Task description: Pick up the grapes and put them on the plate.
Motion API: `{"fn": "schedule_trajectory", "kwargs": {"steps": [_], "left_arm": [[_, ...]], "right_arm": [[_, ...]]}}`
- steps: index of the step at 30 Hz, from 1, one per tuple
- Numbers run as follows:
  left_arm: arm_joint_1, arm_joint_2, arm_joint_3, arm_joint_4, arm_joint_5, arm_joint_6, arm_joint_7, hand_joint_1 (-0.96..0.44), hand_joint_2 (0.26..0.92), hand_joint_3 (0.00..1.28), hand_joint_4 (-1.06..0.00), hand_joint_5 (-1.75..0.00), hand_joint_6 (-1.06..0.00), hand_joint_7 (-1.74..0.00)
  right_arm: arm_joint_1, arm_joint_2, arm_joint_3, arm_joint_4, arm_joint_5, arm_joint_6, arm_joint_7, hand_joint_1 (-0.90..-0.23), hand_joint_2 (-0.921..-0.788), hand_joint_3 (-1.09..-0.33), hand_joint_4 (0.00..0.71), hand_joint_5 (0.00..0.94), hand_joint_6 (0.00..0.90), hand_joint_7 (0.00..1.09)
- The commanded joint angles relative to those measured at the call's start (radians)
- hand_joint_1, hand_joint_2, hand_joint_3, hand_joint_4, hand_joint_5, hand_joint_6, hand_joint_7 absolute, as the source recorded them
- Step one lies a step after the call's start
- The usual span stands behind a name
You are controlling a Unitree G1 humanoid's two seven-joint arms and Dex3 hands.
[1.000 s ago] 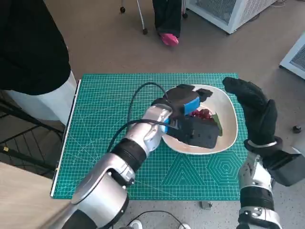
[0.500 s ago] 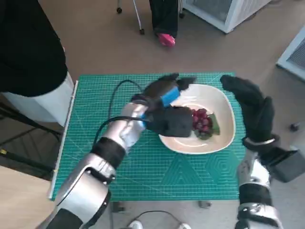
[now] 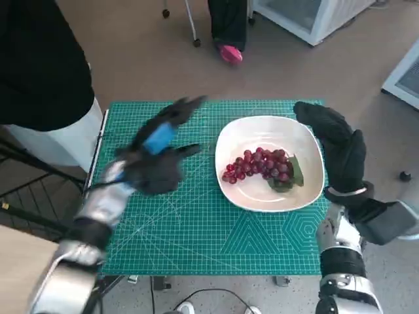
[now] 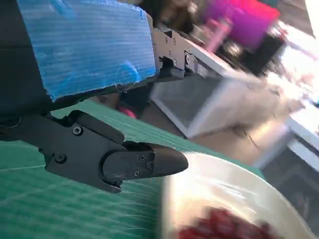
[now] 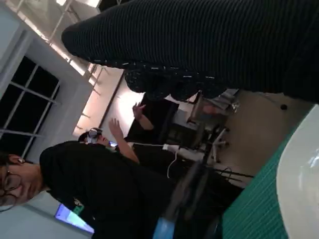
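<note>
A bunch of red grapes (image 3: 260,164) with a green leaf lies in the white plate (image 3: 243,137) on the green mat. The left wrist view shows the grapes (image 4: 224,229) blurred inside the plate (image 4: 214,189). My left hand (image 3: 157,152) hovers over the mat left of the plate, fingers spread, holding nothing. My gloved right hand (image 3: 335,147) stands upright at the plate's right rim, fingers apart and empty. A pale edge of the plate (image 5: 299,184) shows in the right wrist view.
The green cutting mat (image 3: 183,222) covers the small table. A person in black (image 3: 39,59) stands at the left; another person's legs and pink shoe (image 3: 229,39) are beyond the table. A white cabinet (image 3: 308,16) stands at the back right.
My left hand has drawn back leftward off the plate, leaving the grapes lying in it. The right hand has hardly moved.
</note>
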State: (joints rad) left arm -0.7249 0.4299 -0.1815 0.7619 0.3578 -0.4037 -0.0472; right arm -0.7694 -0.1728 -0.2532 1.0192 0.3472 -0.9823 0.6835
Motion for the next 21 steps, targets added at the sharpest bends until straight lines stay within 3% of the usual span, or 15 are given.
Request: {"fn": "schedule_trajectory", "kwargs": {"steps": [1,12,21], "left_arm": [[0.072,0.062,0.051,-0.108,-0.032,0.003,-0.024,-0.62,0.921,0.28,-0.14,0.00,-0.24,-0.04],[0.198,0.140,0.128,-0.367,-0.045,0.173,-0.104,-0.59,0.921,0.11,-0.16,-0.01,-0.27,-0.03],[0.247,0.136,0.164,-0.373,-0.093,0.098,-0.111,-0.53,0.921,0.05,-0.19,-0.01,-0.30,-0.03]], "right_arm": [[-0.002,0.011,0.000,0.031,-0.005,-0.003,0.021,-0.459,-0.921,-0.515,0.293,0.006,0.276,0.01],[-0.020,0.018,-0.014,0.056,0.007,0.003,0.048,-0.462,-0.921,-0.512,0.294,0.003,0.277,0.01],[-0.031,0.023,-0.023,0.065,0.005,0.010,0.055,-0.461,-0.921,-0.512,0.299,0.004,0.278,0.01]]}}
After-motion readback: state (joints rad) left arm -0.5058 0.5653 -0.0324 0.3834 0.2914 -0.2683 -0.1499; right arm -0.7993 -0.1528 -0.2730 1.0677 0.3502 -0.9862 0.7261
